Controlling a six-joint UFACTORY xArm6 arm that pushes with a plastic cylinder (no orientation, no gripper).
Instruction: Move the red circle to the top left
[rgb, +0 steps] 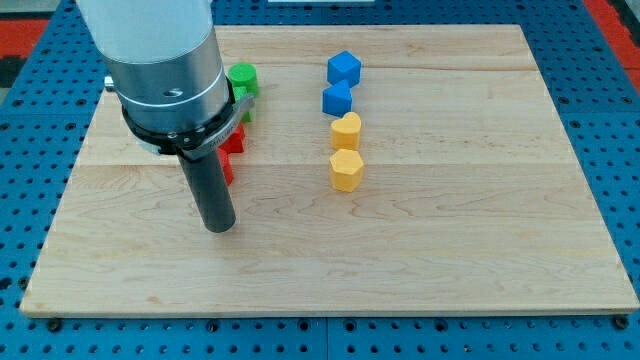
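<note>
My tip (218, 226) rests on the wooden board (450, 250), left of centre. Red blocks (232, 141) show only as slivers behind the rod and the arm's body, just above and to the right of the tip; their shapes are hidden, so I cannot tell which is the red circle. A green block (243, 79) peeks out from behind the arm near the view's top left, with another green sliver below it.
Two blue blocks (344, 68) (337, 99) and two yellow blocks (346, 130) (346, 170) stand in a column at the board's centre top. The arm's grey body (160, 60) covers the board's upper left. A blue pegboard (600, 120) surrounds the board.
</note>
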